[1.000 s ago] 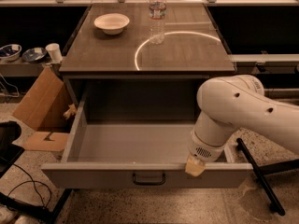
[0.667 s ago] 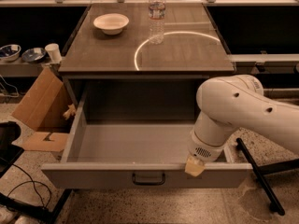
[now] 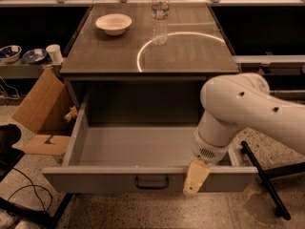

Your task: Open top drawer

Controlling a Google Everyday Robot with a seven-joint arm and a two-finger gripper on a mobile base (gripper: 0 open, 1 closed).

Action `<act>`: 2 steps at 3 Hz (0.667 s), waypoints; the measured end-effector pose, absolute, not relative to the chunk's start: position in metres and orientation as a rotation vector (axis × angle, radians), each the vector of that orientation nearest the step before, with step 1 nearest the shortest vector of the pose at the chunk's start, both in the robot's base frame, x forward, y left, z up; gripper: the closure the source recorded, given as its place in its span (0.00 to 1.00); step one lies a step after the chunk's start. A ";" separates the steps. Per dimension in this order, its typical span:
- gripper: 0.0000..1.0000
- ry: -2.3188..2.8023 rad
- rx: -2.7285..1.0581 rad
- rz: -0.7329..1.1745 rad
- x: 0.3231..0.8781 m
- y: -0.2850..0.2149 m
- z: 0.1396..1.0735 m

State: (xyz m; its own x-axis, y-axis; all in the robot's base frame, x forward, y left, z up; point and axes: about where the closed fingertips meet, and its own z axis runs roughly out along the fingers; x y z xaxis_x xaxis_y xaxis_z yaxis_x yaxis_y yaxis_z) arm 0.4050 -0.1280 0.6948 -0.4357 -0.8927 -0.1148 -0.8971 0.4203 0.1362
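The top drawer [image 3: 95,179] stands well out beneath the surface [image 3: 190,56], judged a rigid, fairly heavy box best pulled by its dark handle [image 3: 151,182]; the hand [image 3: 195,179] sits at its front lip, open and not gripping it.

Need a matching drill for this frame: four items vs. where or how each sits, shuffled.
Things:
1 top drawer
2 bowl
3 water bottle
4 gripper

States:
A upright on the cabinet top
B at the drawer front's top edge, right of the handle
C pulled out
D pale, on the cabinet top's left side

Pairs: 1-C, 2-D, 3-A, 4-B
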 end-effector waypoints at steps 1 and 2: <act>0.00 2.591 -1.673 0.249 0.415 -0.132 0.733; 0.00 2.498 -1.725 0.236 0.416 -0.134 0.796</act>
